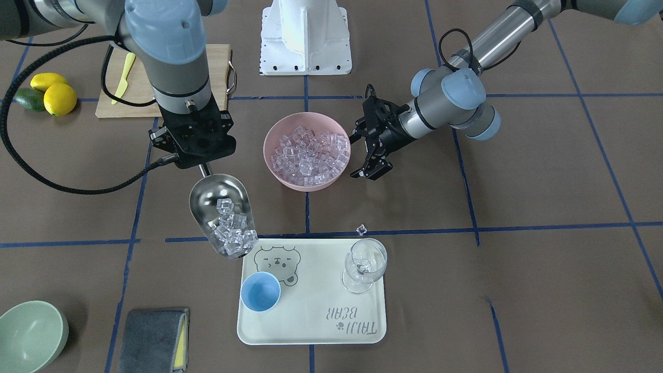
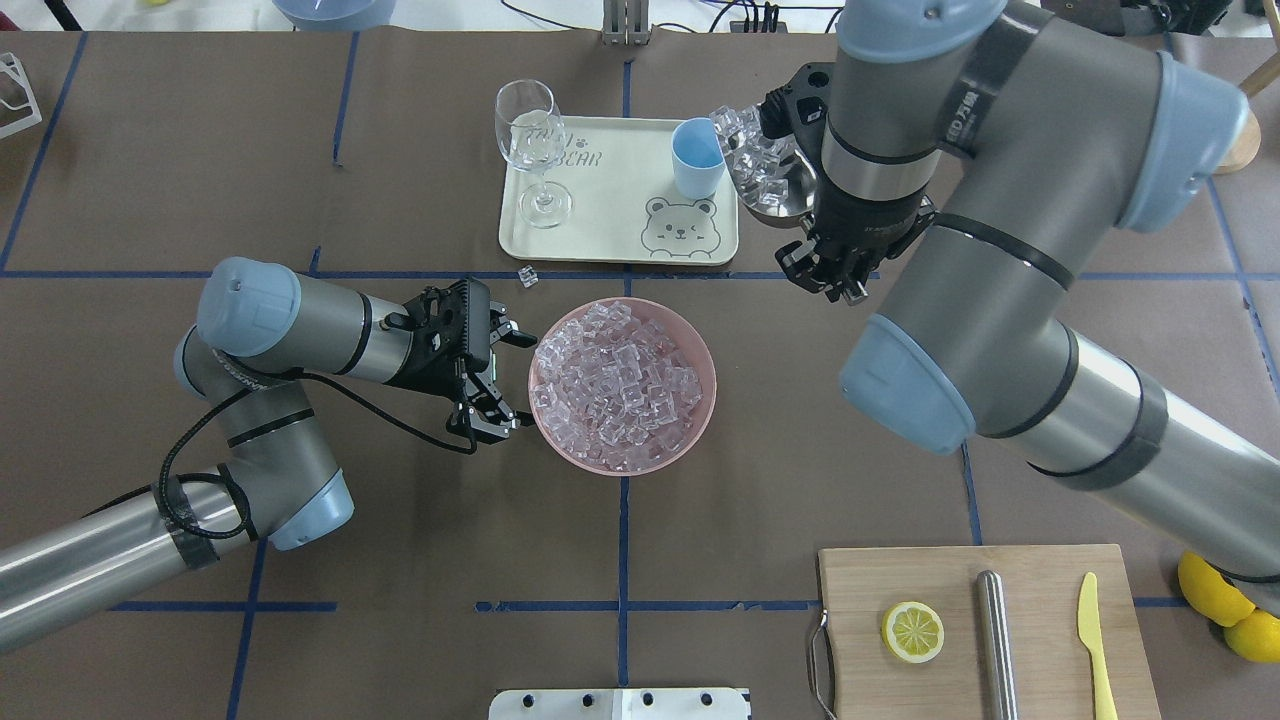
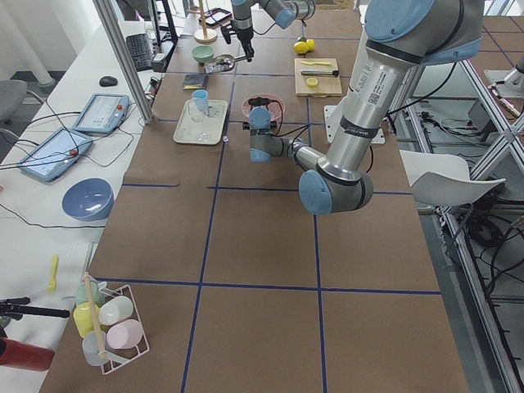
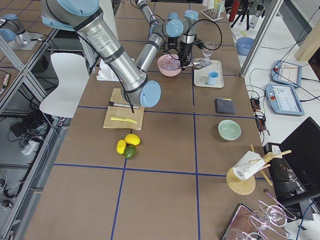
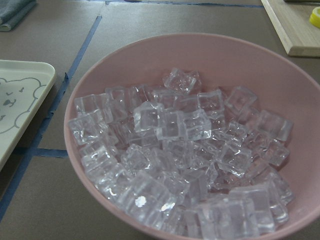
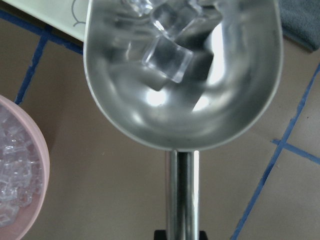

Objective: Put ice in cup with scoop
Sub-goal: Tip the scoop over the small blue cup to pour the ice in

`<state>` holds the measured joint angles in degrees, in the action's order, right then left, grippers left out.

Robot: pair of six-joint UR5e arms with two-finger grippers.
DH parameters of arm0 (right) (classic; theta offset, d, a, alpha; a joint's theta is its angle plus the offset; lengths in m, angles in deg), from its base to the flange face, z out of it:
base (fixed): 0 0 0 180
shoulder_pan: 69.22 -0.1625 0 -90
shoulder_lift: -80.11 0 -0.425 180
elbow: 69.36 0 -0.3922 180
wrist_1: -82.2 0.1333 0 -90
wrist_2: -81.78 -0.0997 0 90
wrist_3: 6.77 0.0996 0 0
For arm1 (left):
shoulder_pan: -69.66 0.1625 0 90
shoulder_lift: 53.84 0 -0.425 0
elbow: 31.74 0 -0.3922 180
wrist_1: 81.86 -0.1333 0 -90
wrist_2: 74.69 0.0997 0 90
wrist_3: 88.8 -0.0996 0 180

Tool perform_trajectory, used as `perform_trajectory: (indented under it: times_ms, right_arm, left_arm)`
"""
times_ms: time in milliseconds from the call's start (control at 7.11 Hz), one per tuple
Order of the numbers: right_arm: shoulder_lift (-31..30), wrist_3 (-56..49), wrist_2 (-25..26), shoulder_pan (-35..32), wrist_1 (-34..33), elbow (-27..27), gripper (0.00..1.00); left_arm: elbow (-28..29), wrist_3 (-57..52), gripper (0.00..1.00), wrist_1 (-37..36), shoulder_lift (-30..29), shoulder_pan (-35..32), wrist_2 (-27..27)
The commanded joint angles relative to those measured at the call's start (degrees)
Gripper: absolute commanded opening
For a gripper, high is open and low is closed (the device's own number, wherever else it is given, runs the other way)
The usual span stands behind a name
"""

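Observation:
My right gripper [image 1: 203, 165] is shut on the rod handle of the steel scoop [image 1: 221, 213]. The scoop hangs tilted beside the tray's corner, with several ice cubes [image 1: 232, 230] slid toward its lip; the wrist view shows the trough [image 6: 185, 75] from above. The light-blue cup [image 1: 260, 291] stands upright on the tray [image 1: 321, 321], a little beyond the scoop's lip; overhead, the cup [image 2: 697, 157] is just left of the scoop [image 2: 765, 170]. My left gripper [image 2: 513, 382] is open and empty beside the pink bowl [image 2: 700, 425], which is heaped with ice [image 5: 185, 150].
A wine glass [image 1: 364, 264] stands on the tray, with one loose cube [image 1: 361, 228] on the table behind it. A cutting board [image 2: 960, 640] holds a lemon slice, a steel cylinder and a yellow knife. A green bowl [image 1: 28, 336] and a grey cloth [image 1: 153, 339] lie at the near edge.

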<state>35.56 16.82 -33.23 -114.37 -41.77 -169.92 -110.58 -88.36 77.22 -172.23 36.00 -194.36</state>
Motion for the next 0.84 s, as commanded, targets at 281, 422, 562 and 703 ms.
perform_trajectory:
  times_ms: [281,422,562,703]
  right_arm:
    - [2.7,-11.5,0.7,-1.6,-2.0,8.3,0.0]
    - [3.1,-11.6,0.7,-2.5,-1.9,9.1,0.0]
    - [3.1,-11.7,0.6,-2.9,-1.9,9.6,0.0]
    - [4.1,-12.3,0.7,-2.9,-2.1,11.5,0.0]
  left_arm:
    - [-0.1,0.0,1.0,0.0,-0.1,0.0,0.0]
    - [-0.1,0.0,1.0,0.0,-0.1,0.0,0.0]
    - [-0.1,0.0,1.0,0.0,-0.1,0.0,0.0]
    - [-0.2,-0.1,1.0,0.1,-0.1,0.0,0.0]
